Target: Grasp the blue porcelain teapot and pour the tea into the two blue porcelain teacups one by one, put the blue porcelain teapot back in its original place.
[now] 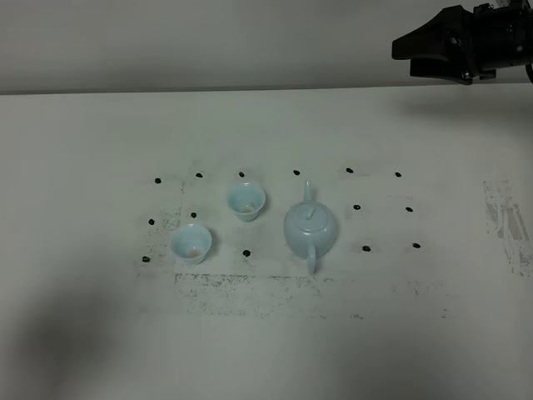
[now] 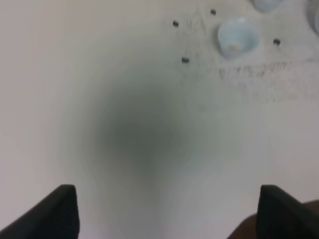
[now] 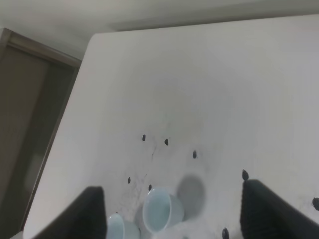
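Exterior high shows the blue porcelain teapot (image 1: 310, 229) on the bench (image 1: 83, 125) beside the two blue porcelain teacups (image 1: 246, 201), so my right tool (image 3: 175, 209), spread wide and holding nothing, should move over to the loop handle (image 1: 311, 262), lower onto it and squeeze softly.

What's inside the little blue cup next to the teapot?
The cup stands upright and open, showing a faint brownish patch at its bottom; tea or stain, I cannot tell. The teapot beside it has its lid on, hiding its inside.
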You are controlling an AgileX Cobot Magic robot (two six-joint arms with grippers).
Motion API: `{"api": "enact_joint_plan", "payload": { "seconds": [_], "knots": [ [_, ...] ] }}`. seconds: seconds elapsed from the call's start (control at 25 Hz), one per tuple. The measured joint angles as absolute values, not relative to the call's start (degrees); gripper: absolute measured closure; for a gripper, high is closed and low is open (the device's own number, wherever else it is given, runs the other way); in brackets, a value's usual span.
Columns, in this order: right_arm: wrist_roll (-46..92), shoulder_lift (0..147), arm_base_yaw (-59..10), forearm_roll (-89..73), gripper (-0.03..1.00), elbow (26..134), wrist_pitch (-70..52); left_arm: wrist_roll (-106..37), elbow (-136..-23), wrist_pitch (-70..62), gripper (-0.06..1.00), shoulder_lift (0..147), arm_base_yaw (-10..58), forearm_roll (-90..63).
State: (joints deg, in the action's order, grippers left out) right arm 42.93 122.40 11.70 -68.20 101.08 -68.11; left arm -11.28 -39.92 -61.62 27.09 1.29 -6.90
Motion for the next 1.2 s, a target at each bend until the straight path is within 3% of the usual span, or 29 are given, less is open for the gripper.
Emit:
{"api": "enact_joint_plan", "payload": {
  "seconds": [0.52, 1.2],
  "knots": [
    [42.9, 122.4, 11.7, -68.1, 0.38, 101.1, -67.9, -6.6, -27.8, -62.8, 0.22, 12.0, 1.3, -4.2],
    [43.0, 122.4, 11.7, -66.3, 0.38, 101.1, -67.9, -5.5, -26.2, -60.9, 0.22, 3.0, 1.3, -4.8]
  ]
}}
